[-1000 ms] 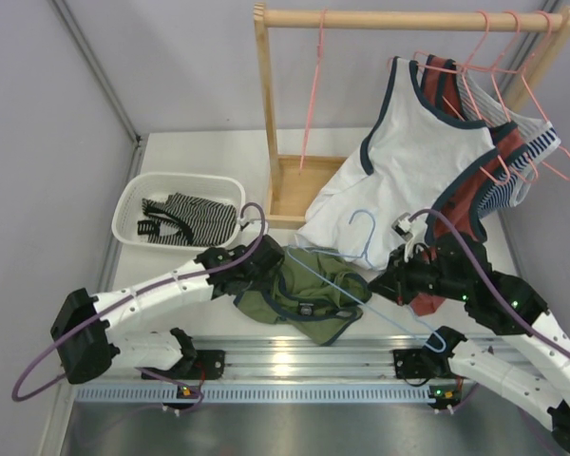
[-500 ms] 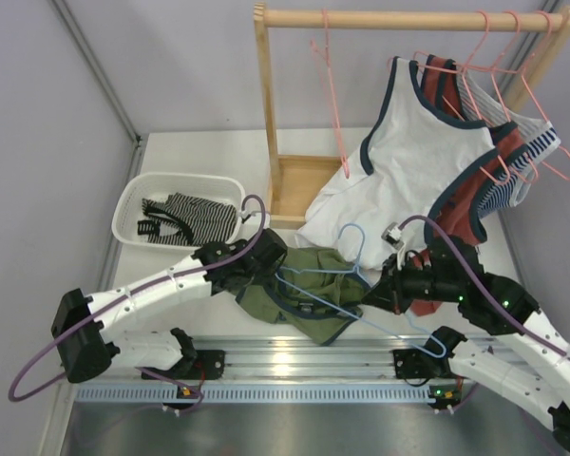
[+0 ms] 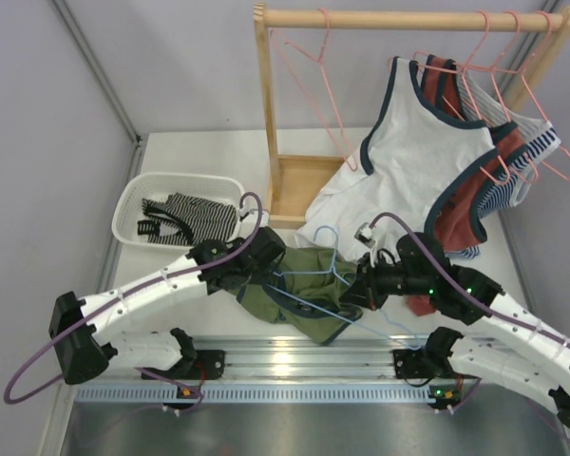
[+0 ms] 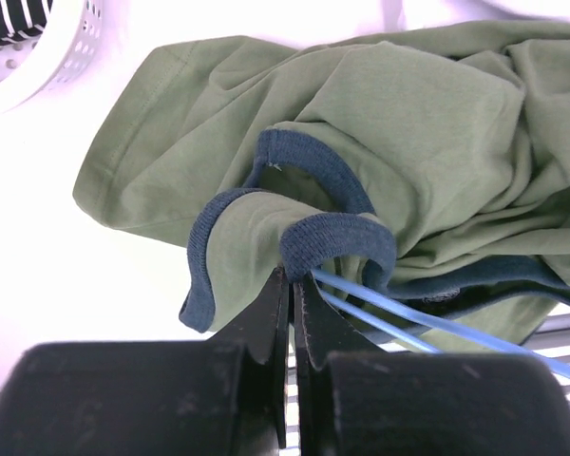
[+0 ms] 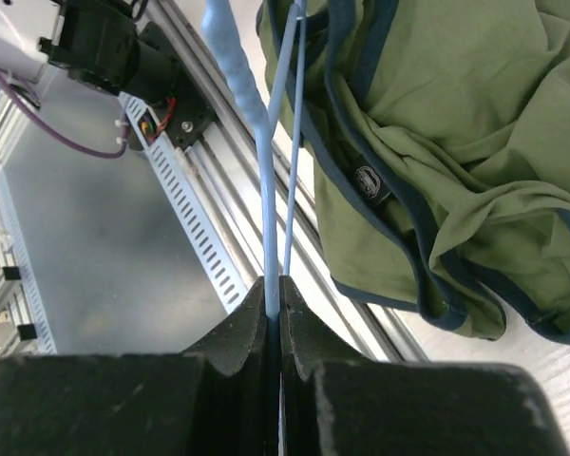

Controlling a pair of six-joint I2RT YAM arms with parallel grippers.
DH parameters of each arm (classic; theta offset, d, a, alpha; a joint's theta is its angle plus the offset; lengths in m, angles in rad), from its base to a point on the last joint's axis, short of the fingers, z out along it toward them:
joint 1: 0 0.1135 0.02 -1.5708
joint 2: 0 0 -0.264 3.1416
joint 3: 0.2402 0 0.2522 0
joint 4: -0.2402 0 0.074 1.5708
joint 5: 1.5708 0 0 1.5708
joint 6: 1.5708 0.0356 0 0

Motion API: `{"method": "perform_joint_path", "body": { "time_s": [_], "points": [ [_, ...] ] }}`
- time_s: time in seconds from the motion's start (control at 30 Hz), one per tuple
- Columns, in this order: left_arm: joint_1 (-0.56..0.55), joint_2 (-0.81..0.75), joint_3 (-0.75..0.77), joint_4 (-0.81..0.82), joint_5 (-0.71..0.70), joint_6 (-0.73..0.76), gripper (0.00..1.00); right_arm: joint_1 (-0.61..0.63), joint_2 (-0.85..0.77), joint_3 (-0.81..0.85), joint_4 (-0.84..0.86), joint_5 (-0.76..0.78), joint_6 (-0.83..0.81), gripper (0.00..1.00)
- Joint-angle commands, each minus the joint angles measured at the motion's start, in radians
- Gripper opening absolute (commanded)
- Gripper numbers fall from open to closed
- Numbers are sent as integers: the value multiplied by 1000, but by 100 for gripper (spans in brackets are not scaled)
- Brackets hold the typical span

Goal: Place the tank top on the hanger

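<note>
The olive-green tank top (image 3: 309,285) with navy trim lies bunched on the table between the arms. My left gripper (image 3: 264,258) is shut on its navy-trimmed strap (image 4: 337,239) and holds the strap raised. My right gripper (image 3: 353,290) is shut on the light-blue wire hanger (image 3: 328,256), gripping the wire (image 5: 271,266). Two blue hanger wires (image 4: 427,323) run under the held strap into the top's opening. The hook of the hanger (image 3: 327,236) stands over the top's far edge. The top also shows in the right wrist view (image 5: 456,161).
A white basket (image 3: 133,204) with a striped garment (image 3: 192,218) sits at the left. A wooden rack (image 3: 266,114) carries pink hangers (image 3: 328,90), a white top (image 3: 408,157) and other garments. The aluminium rail (image 3: 285,366) runs along the near edge.
My right gripper has carried the blue hanger leftward, pushing it further into the tank top. The left gripper keeps the strap lifted. A pink hanger on the rack has swung.
</note>
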Motion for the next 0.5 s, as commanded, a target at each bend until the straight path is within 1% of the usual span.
{"method": "perform_joint_path", "body": {
  "time_s": [0.0,0.2,0.27,0.3,0.47],
  "points": [
    [-5,-45,57,-33,-26,3,0,58,47,-18,200,61,26,0],
    [-5,-62,69,-56,-20,9,0,143,147,-55,427,155,32,0],
    [-5,-72,68,-59,-21,9,0,158,184,-63,483,160,31,0],
    [-5,-77,66,-64,-24,9,0,164,224,-63,538,160,32,0],
    [-7,-95,60,-65,-23,7,0,221,351,-35,638,210,25,0]
  ]
}}
